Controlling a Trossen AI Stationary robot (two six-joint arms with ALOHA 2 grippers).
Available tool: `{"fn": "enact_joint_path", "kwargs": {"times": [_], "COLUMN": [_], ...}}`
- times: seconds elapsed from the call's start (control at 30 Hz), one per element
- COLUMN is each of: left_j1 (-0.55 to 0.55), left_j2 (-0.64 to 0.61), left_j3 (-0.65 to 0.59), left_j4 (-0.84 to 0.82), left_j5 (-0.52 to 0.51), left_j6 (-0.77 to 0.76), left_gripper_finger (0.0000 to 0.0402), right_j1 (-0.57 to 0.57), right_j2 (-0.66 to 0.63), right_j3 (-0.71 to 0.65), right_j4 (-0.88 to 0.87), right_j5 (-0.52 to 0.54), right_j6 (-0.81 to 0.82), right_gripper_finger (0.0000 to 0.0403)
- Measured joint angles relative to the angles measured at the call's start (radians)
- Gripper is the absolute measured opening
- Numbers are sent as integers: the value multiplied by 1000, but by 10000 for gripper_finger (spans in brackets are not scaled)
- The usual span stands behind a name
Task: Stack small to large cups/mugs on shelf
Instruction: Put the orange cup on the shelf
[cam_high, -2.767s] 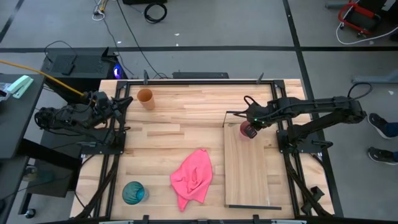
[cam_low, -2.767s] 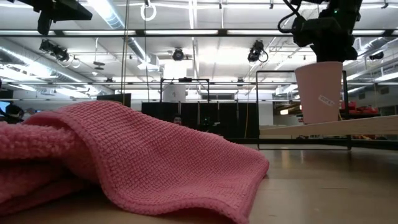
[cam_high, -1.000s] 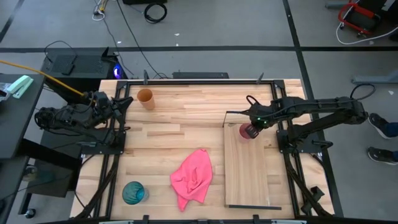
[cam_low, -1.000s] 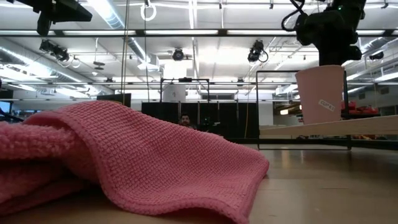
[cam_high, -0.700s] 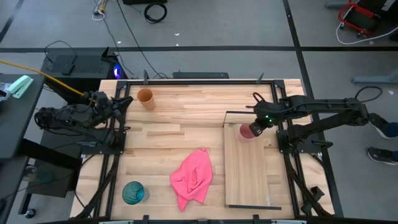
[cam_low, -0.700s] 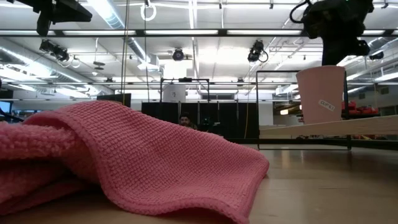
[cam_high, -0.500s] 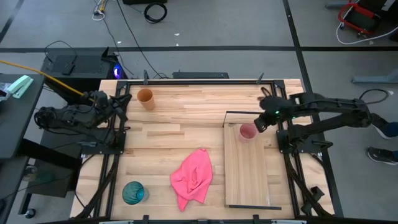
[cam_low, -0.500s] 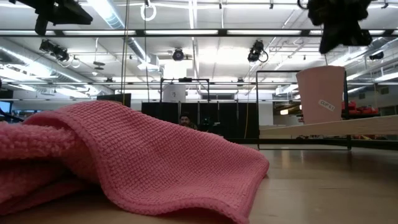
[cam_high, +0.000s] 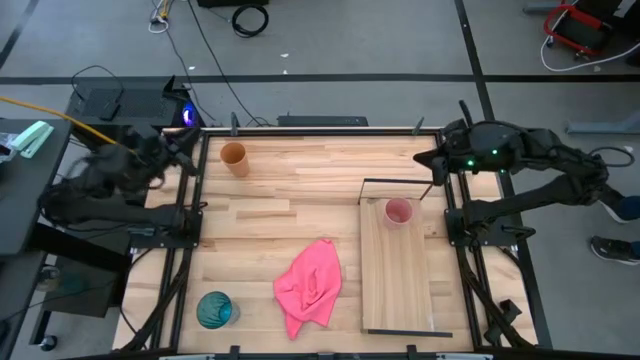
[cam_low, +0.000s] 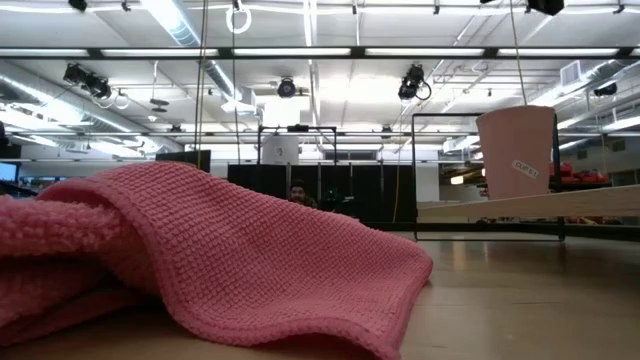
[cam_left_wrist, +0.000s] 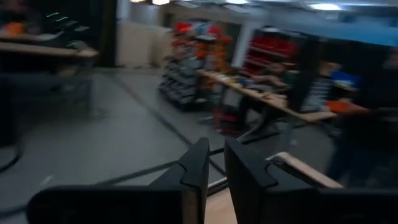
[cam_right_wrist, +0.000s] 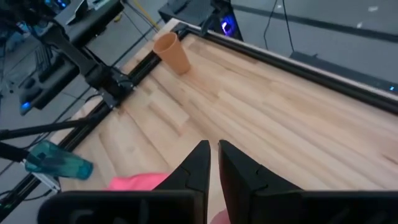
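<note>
The teal-blue cup (cam_high: 216, 310) is seen at the near left corner of the tabletop (cam_high: 290, 215), upright in the high view; the pink cloth (cam_high: 309, 284) lies crumpled to its right, between it and the near half of the shelf (cam_high: 398, 290), and fills the foreground of the low view.

Farther on, the pink cup (cam_high: 398, 211) is found standing upright on the far end of the shelf, within the black wire frame (cam_high: 392, 183), mouth up and held by nothing.

The coming move is judged to turn on the orange-brown cup (cam_high: 233, 158), which stands upright at the far left of the tabletop; it lies just to the right of the left gripper (cam_high: 170, 152) and well apart from the right gripper (cam_high: 428, 160), so the left arm is the nearer one.

The right gripper is raised beyond the shelf's far right corner, its fingers (cam_right_wrist: 198, 163) drawn nearly together with only a thin gap, and nothing is held; the left gripper's fingers (cam_left_wrist: 198, 163) are likewise almost closed and empty.

Bare tabletop lies between the orange-brown cup and the shelf; only the wire frame stands near the pink cup as an obstacle.
</note>
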Motion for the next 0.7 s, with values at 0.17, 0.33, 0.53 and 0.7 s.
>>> {"fn": "enact_joint_path", "kwargs": {"times": [0.17, 0.33, 0.53, 0.7], "left_j1": [78, 137, 305, 577], "left_j2": [92, 223, 388, 525], "left_j3": [184, 350, 506, 551], "left_j4": [-132, -230, -305, -392], "left_j5": [213, 319, 307, 326], "left_j6": [75, 105, 99, 95], "left_gripper_finger": [35, 19, 20, 30], "right_j1": [0, 0, 19, 57], "right_j2": [9, 34, 58, 64], "right_j3": [-3, -3, -4, -4], "right_j4": [-2, -2, -1, 7], "right_j5": [8, 8, 4, 4], "right_j6": [-16, -17, -16, -3], "right_gripper_finger": [41, 41, 41, 41]}}
